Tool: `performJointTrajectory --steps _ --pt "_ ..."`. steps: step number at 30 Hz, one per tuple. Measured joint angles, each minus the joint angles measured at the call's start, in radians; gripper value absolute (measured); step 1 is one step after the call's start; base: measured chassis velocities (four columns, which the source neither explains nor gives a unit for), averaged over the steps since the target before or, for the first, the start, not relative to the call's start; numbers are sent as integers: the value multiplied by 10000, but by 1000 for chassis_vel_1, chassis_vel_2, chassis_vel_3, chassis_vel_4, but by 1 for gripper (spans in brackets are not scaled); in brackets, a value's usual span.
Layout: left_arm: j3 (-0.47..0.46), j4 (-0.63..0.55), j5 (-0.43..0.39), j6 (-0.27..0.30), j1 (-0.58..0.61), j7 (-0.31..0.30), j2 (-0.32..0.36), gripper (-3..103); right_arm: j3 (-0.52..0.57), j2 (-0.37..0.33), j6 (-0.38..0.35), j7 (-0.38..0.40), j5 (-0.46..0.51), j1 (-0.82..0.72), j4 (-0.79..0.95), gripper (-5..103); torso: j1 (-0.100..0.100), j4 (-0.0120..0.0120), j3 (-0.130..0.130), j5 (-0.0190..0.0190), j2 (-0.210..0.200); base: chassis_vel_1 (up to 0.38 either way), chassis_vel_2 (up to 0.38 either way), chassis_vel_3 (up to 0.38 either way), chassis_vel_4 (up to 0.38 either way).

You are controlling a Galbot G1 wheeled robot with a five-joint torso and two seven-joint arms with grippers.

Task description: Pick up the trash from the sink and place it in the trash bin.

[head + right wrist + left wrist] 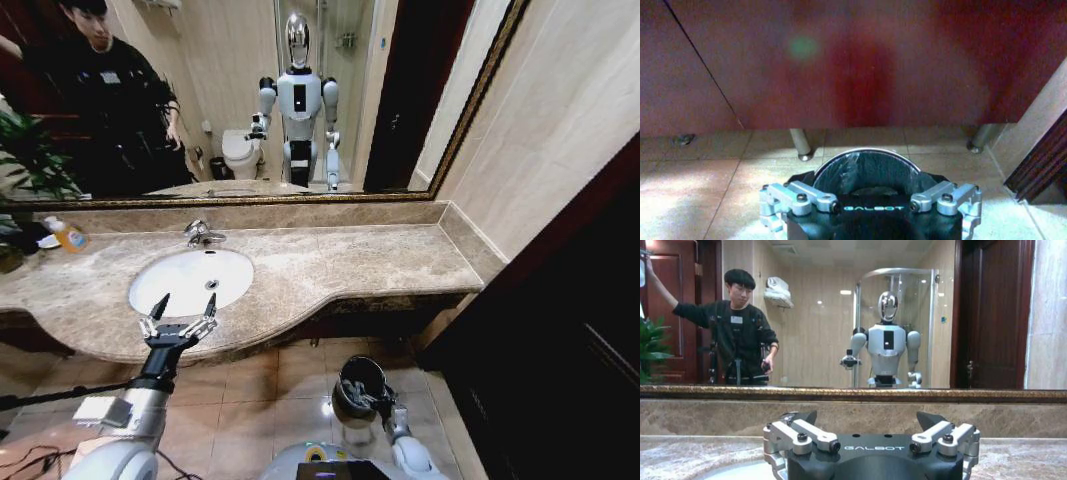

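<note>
The white oval sink [190, 280] lies in the beige marble counter, with its chrome faucet [203, 233] behind it. What I see of the basin is bare white with a dark drain; the trash is out of view. My left gripper [186, 302] hovers open over the basin's near rim, and in the left wrist view my left gripper [867, 416] points at the mirror. Low on the right, over the tiled floor, my right gripper [372, 398] is open at the black trash bin [352, 378]. In the right wrist view the trash bin [865, 167] sits between the spread fingers.
A clear bottle of orange liquid [68, 236] stands at the counter's back left beside a plant [30, 150]. The mirror [250, 100] reflects me and a person. A dark door [570, 330] stands on the right. Metal counter legs [799, 145] rise from the floor behind the bin.
</note>
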Motion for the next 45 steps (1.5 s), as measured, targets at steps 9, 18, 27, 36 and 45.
performJointTrajectory --steps 9,18,27,36,45 --pt "0 0 0 0 0 0 -1 100 16 -25 -7 47 153 -153 356 100 0 -1 0 1 0 0 0 0 0" --pt "0 0 0 0 0 0 0 100 470 -579 -183 -64 820 -728 2740 100 0 0 0 1 0 0 0 0 0" --pt "0 0 0 0 0 0 0 100 1321 -831 -302 49 970 -1163 5060 100 0 0 0 2 0 0 0 0 0" --pt "0 0 0 0 -1 0 0 100 1567 -718 -840 815 1125 -1570 8287 100 0 0 0 0 0 0 0 0 0" --pt "0 0 0 0 0 0 0 100 2198 -789 -1826 386 984 -2082 10693 100 0 0 0 0 0 0 0 0 0"
